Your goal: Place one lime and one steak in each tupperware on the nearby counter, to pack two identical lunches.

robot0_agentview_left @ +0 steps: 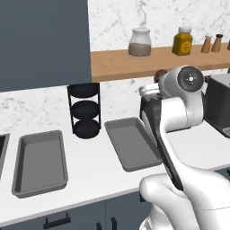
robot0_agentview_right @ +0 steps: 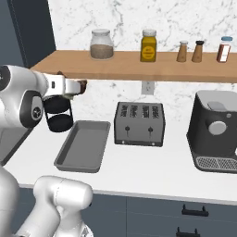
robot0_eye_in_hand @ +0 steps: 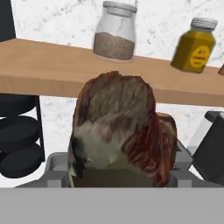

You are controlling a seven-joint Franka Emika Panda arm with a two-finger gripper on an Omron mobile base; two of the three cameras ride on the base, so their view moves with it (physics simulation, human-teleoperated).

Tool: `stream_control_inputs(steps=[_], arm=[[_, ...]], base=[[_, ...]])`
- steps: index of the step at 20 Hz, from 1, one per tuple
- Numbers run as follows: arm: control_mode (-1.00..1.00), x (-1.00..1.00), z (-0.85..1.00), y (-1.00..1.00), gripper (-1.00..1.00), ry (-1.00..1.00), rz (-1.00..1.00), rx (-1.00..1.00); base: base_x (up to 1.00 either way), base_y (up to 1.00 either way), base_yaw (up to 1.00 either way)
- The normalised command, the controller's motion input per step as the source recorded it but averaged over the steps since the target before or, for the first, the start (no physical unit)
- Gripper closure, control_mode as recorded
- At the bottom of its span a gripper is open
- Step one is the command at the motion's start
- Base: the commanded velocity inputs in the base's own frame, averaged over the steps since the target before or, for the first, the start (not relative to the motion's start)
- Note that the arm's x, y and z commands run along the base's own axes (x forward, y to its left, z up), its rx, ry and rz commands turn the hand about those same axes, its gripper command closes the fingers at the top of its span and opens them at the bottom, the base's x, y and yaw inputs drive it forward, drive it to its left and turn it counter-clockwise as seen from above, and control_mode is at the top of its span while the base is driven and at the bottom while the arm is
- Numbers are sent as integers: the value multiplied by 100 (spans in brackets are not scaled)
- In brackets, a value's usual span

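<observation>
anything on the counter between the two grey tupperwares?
Yes: the black three-tier rack stands between the left tupperware and right tupperware, toward the wall, in the left base view.

Two tupperware trays lie on the counter (robot0_agentview_left: 90, 161), one (robot0_agentview_left: 40, 162) left of the tiered rack (robot0_agentview_left: 85, 110), the other (robot0_agentview_left: 133, 143) right of it. A toaster (robot0_agentview_right: 139, 123) stands right of that tray. Jars (robot0_agentview_right: 102, 44) sit on the shelf (robot0_agentview_right: 139, 68) above. The steak (robot0_eye_in_hand: 118, 131) sits between the gripper (robot0_agentview_right: 79, 86) fingers, raised just under the shelf, above the right tray's far end.

2 grey trays: one (robot0_agentview_left: 40, 162), other (robot0_agentview_left: 132, 143). 1 steak (robot0_eye_in_hand: 116, 131). 1 black 3-tier rack (robot0_agentview_left: 84, 109). 1 toaster (robot0_agentview_right: 139, 123). 1 coffee machine (robot0_agentview_right: 215, 131). on the shelf (robot0_agentview_right: 139, 68): 1 glass jar (robot0_agentview_right: 102, 44), 1 yellow jar (robot0_agentview_right: 148, 46), 2 shakers (robot0_agentview_right: 183, 52) (robot0_agentview_right: 198, 51), 1 red-label bottle (robot0_agentview_right: 224, 49).
</observation>
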Motion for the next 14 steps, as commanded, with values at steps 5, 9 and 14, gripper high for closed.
stream_control_inputs(steps=[5, 9, 14], arm=[[-100, 1, -73, -1, 100, 19, 0, 7], [-100, 17, -91, -1, 100, 14, 3, 11], [-100, 52, -93, 0, 100, 1, 11, 7]], base=[[0, 0, 0], [0, 0, 0], [0, 0, 0]])
